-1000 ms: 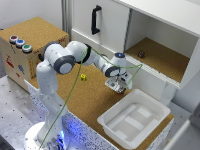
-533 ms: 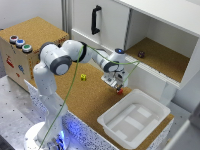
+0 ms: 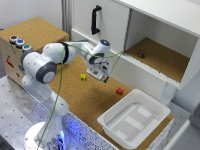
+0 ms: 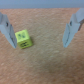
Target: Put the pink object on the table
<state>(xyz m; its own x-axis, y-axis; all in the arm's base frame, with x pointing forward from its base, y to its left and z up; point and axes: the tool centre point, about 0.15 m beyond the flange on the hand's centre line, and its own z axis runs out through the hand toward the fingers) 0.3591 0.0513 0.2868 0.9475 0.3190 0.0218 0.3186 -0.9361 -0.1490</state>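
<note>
The pink object (image 3: 119, 91), a tiny pinkish-red block, rests on the cork table (image 3: 95, 102), between my gripper and the white tub. In the exterior view my gripper (image 3: 100, 74) hangs well above the table, to the left of the block and apart from it. A small yellow cube (image 3: 83, 77) lies just to the left of the gripper. The wrist view shows the gripper (image 4: 41, 31) open with nothing held, and the yellow cube (image 4: 22, 38) on the cork beside one of the fingers (image 4: 7, 30). That view does not show the pink object.
A white tub (image 3: 116, 131) stands on the table at the exterior view's lower right. Behind is a white cabinet (image 3: 165, 30) with a small dark object (image 3: 141, 54) on its cork floor. A cork-topped box with coloured buttons (image 3: 20, 42) stands at the left.
My gripper has moved to the exterior view's left, away from the tub. The pink object now lies uncovered on the cork where the gripper was.
</note>
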